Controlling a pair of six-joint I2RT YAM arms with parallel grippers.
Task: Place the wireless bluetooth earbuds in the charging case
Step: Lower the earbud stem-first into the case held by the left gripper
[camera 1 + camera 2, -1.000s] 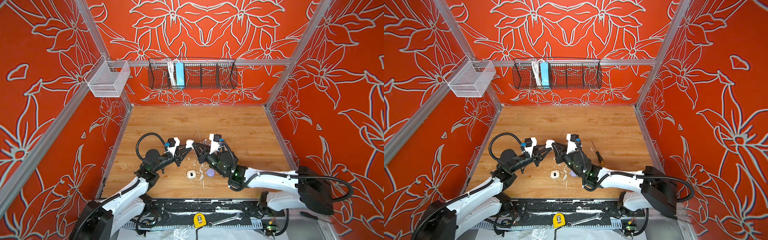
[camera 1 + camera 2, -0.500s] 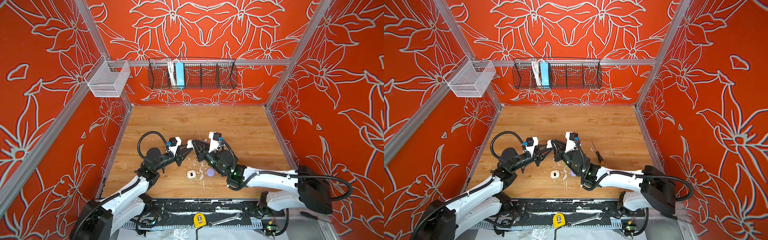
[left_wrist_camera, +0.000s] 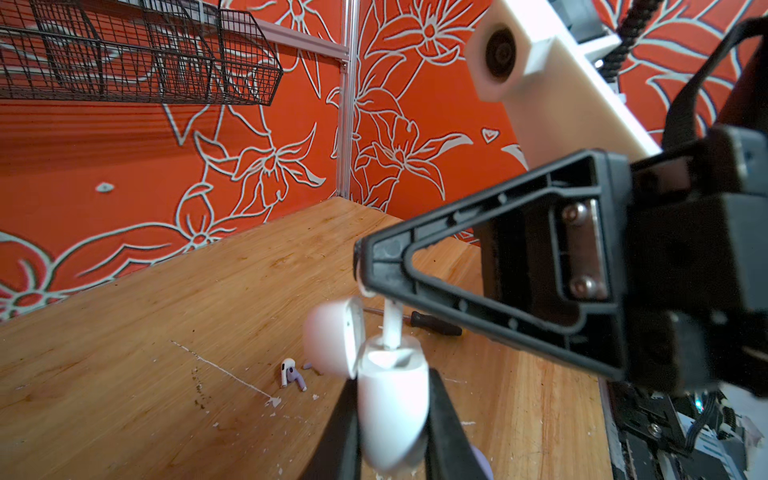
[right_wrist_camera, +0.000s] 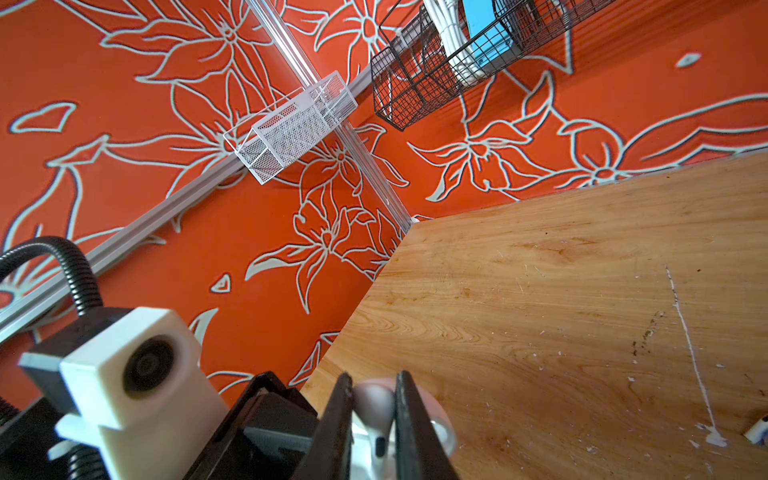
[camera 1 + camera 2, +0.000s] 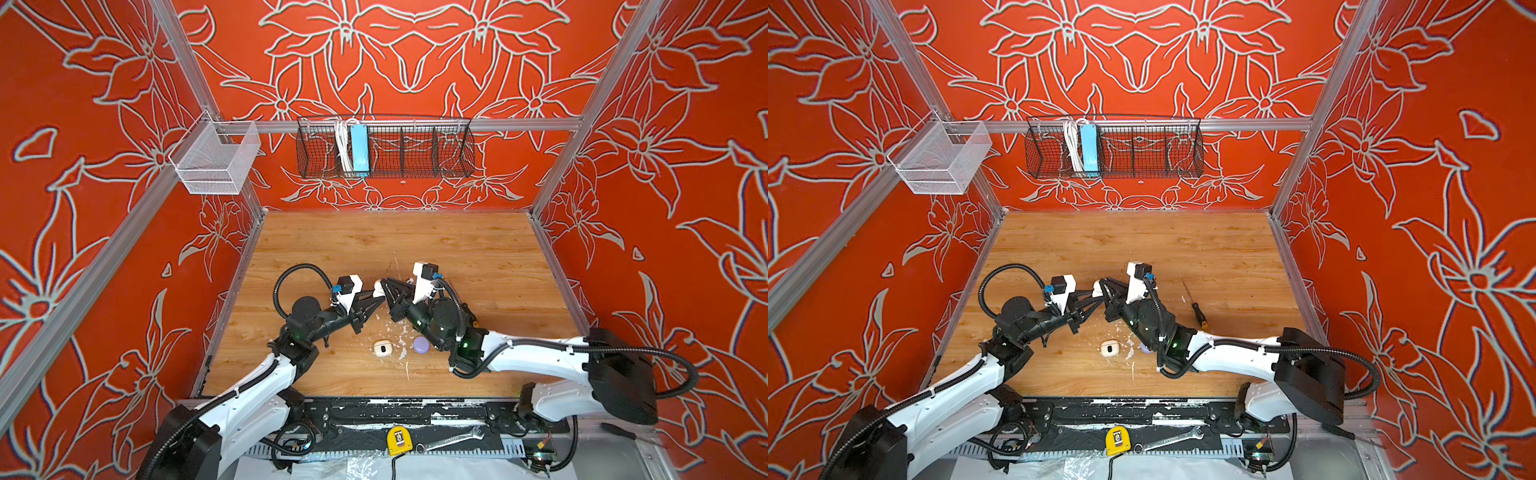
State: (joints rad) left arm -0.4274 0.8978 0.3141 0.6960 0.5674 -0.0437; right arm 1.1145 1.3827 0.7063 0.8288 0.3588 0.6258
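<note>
The white earbud (image 3: 391, 328) I am working on stands stem-down in the mouth of the charging case (image 3: 392, 407). Its stem reaches into the opening and its head is pinched between the closed fingers of the right gripper (image 4: 372, 380). In the right wrist view I see the bud only as a blurred pale lump between those two black fingers. The case hangs above the table (image 5: 457, 249) with its lid (image 3: 332, 340) swung open to one side, and the left gripper (image 3: 392, 388) is clamped on its body from both sides. In both top views the two grippers meet tip to tip over the middle of the board, the case a small white spot between them. On the wood beneath, the left wrist view shows me a loose white earbud (image 3: 286, 371) lying against a lavender earbud (image 3: 300, 380). Nearer the front edge sit a second white case (image 5: 381, 348) and, near it, a lavender case (image 5: 421, 344), both apart from the grippers. A black-handled screwdriver (image 5: 1196, 309) lies on the right side of the table, beside the right arm.
</note>
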